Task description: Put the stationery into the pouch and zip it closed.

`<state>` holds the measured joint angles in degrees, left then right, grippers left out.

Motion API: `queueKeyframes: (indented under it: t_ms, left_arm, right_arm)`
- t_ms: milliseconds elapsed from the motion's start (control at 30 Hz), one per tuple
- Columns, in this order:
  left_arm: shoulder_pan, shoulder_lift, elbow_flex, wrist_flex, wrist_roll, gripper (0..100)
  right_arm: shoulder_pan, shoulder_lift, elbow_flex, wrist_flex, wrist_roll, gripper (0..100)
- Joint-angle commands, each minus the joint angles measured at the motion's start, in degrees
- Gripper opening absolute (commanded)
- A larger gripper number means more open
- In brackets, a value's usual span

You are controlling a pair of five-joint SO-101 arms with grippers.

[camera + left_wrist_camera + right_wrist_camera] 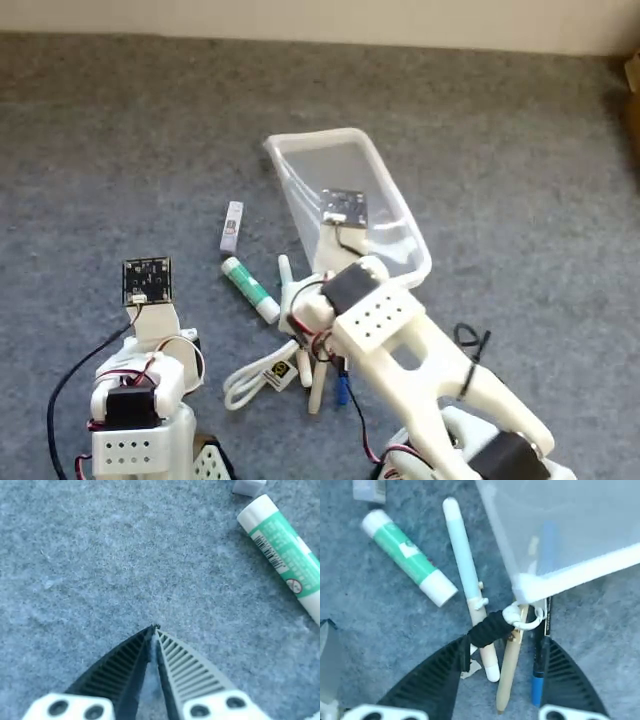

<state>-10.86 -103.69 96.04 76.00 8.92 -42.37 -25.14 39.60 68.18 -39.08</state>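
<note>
Translucent, white-edged pouch (335, 165); green-and-white glue stick (250, 288) lies nearby.

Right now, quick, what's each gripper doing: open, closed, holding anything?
Left gripper: shut, holding nothing.
Right gripper: open, straddling the pens at the corner of the pouch, gripping nothing.

On the table there are one pouch (320, 170), one glue stick (250, 289), one small white block (231, 227), one white cord (279, 373) and three pens: a pale blue pen (464, 565), a tan pen (508, 675) and a black pen (540, 655).
</note>
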Motion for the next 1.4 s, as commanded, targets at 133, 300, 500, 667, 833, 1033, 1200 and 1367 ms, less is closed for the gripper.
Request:
queueKeyframes:
  t_ms: [133, 300, 500, 667, 833, 1033, 1200, 1367]
  left_arm:
    - [0.57, -0.40, 1.01, 0.09, 0.62, 1]
    - [0.57, -0.40, 1.01, 0.09, 0.62, 1]
    - [0.57, -0.40, 1.01, 0.09, 0.62, 1]
    - [0.57, -0.40, 1.01, 0.09, 0.62, 1]
    - [0.57, -0.40, 1.01, 0.09, 0.62, 1]
    - [0.57, -0.40, 1.01, 0.09, 0.62, 1]
    - [0.57, -0.40, 1.01, 0.09, 0.62, 1]
    - [0.57, -0.40, 1.01, 0.09, 0.62, 1]
  right_arm:
    - [-1.45, 12.62, -4.18, -5.76, -4.57, 21.4]
    - [-1.63, 15.16, -4.53, -10.24, -5.27, 21.4]
    - [-1.54, 15.52, -4.35, -13.49, -7.30, 21.4]
    - [-1.71, 15.60, -4.09, -16.13, -7.38, 21.3]
    - [-1.80, 15.60, -4.00, -16.75, -7.47, 21.3]
    - [-1.89, 15.60, -3.91, -16.75, -7.21, 18.3]
    - [-1.89, 15.69, -3.91, -16.84, -7.12, 13.4]
    - [-1.89, 15.87, -3.82, -16.84, -7.03, 13.4]
